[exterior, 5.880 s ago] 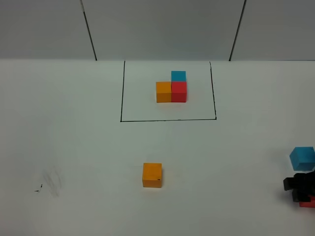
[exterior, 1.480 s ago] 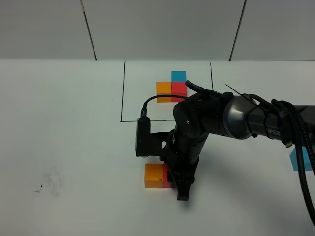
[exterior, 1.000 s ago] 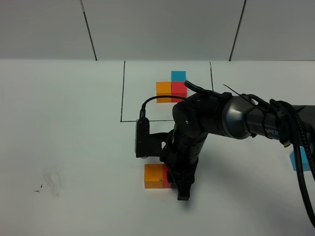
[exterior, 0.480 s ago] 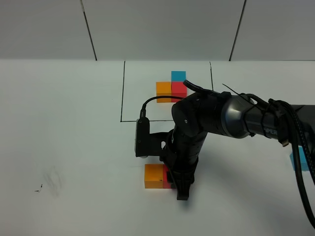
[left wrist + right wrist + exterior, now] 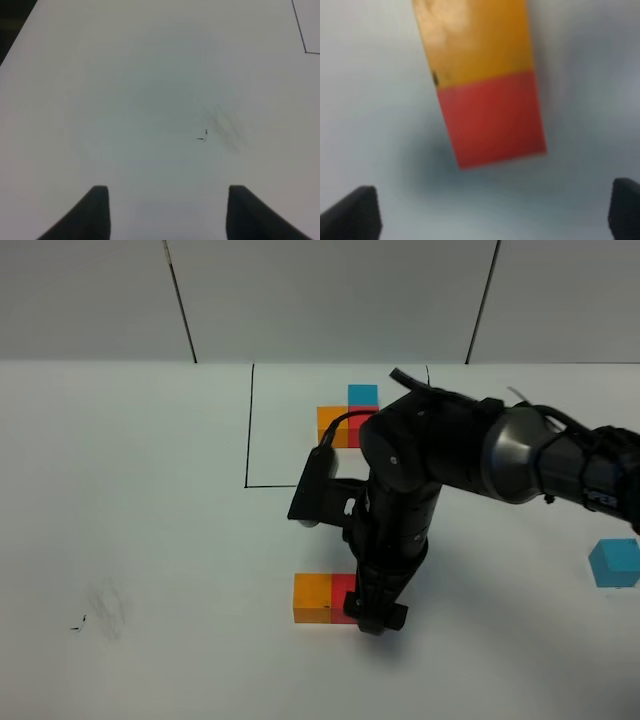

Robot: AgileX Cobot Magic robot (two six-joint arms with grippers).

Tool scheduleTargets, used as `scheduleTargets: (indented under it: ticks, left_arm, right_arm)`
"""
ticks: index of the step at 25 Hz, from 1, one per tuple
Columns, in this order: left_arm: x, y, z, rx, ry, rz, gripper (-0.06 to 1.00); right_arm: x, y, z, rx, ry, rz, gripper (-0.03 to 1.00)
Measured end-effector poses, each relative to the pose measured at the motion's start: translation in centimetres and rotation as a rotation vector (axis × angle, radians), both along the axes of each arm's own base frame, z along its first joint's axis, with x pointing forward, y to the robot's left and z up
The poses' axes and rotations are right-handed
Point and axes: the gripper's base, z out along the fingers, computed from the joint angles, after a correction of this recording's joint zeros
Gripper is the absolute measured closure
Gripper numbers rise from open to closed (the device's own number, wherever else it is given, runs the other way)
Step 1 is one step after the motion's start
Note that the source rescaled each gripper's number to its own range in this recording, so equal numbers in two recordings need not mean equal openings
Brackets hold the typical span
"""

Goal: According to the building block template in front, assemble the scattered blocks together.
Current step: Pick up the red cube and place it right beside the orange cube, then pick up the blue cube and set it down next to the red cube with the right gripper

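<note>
The building block template [image 5: 335, 425]: orange, red and blue cubes set in an L, inside a black drawn rectangle, far side. Scattered blocks: orange cube [image 5: 312, 598] and red cube [image 5: 342, 601] side by side, faces touching; blue cube [image 5: 613, 562] alone, well apart to the right.

red cube [image 5: 342, 598] touches orange cube [image 5: 312, 597] | blue cube [image 5: 613, 562] well apart, right

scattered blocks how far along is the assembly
Done: the red cube sits flush against the orange cube, matching the front pair of the template. In hand: nothing; the right gripper is open, close to the red cube. Left: the blue cube, alone far to the right, must go behind the red one.
</note>
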Motion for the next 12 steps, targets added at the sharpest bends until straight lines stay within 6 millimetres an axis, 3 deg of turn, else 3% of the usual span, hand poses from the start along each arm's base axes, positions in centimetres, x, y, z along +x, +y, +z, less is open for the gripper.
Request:
scheduleTargets:
  ticks: [3,7,12]
  left_arm:
    - [0.0,0.0,0.0,0.000,0.000,0.000,0.77]
    - [0.0,0.0,0.0,0.000,0.000,0.000,0.77]
    - [0.0,0.0,0.0,0.000,0.000,0.000,0.77]
  right_arm:
    - [-0.2,-1.6,3.4,0.004,-0.054,-0.224,0.00]
    - [-0.6,-5.1,8.6,0.059,-0.223,-0.541,-0.01]
    - [-2.3,-11.0,11.6,0.125,-0.307,-0.847,-0.01]
